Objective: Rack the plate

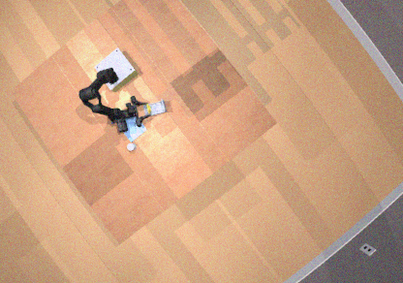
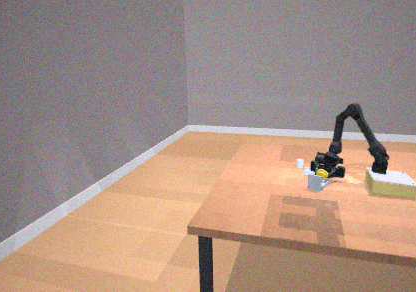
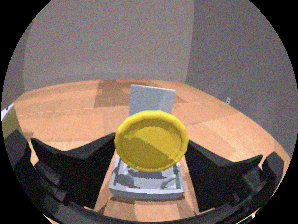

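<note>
The yellow plate (image 1: 148, 108) (image 2: 322, 174) (image 3: 151, 144) is upright, its round face turned to the wrist camera. The pale grey dish rack (image 1: 158, 107) (image 2: 315, 182) (image 3: 145, 194) stands on the table, its tall end panel behind the plate in the wrist view. My gripper (image 1: 146, 110) (image 3: 151, 141) is shut on the plate, one finger at each side of its rim. The plate is over or in the rack; its lower rim covers the part of the rack behind it, so I cannot tell whether it sits in a slot.
A light blue flat thing (image 1: 135, 132) lies beside the rack, partly under the arm. A small white cup (image 1: 131, 146) (image 2: 300, 163) stands near it. The arm's base is on a white-topped box (image 1: 120, 65) (image 2: 394, 188). The table's edge (image 2: 275, 241) is at the front in the exterior view.
</note>
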`<move>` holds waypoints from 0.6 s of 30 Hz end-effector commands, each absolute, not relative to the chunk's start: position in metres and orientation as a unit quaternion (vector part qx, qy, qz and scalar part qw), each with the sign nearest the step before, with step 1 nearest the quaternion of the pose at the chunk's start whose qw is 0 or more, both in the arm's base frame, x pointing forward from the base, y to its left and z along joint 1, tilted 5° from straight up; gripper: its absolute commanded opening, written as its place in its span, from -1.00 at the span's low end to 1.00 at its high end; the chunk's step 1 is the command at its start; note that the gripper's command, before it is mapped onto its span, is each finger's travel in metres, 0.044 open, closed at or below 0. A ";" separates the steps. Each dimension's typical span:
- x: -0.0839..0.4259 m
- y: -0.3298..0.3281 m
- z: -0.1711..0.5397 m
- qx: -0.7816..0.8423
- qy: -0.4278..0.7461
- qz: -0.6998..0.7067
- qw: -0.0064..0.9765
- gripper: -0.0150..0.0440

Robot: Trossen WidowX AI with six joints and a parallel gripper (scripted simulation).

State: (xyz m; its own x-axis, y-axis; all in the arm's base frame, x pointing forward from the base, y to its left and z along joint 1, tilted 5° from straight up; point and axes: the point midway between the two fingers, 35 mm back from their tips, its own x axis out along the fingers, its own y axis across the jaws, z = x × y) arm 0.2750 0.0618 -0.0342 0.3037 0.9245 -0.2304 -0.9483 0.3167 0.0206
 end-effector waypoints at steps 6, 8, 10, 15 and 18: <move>0.275 0.062 -0.034 -0.059 0.100 0.581 0.805 0.86; 0.275 0.062 -0.034 -0.059 0.100 0.581 0.805 0.86; 0.275 0.062 -0.034 -0.059 0.100 0.581 0.805 0.86; 0.277 0.062 -0.027 -0.059 0.100 0.581 0.805 0.86; 0.284 0.062 0.006 -0.058 0.099 0.582 0.805 0.86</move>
State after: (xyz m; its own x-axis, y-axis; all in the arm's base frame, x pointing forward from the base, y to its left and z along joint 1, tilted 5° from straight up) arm 0.2761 0.0624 -0.0214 0.2999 0.9258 -0.2302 -0.9477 0.3167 0.0388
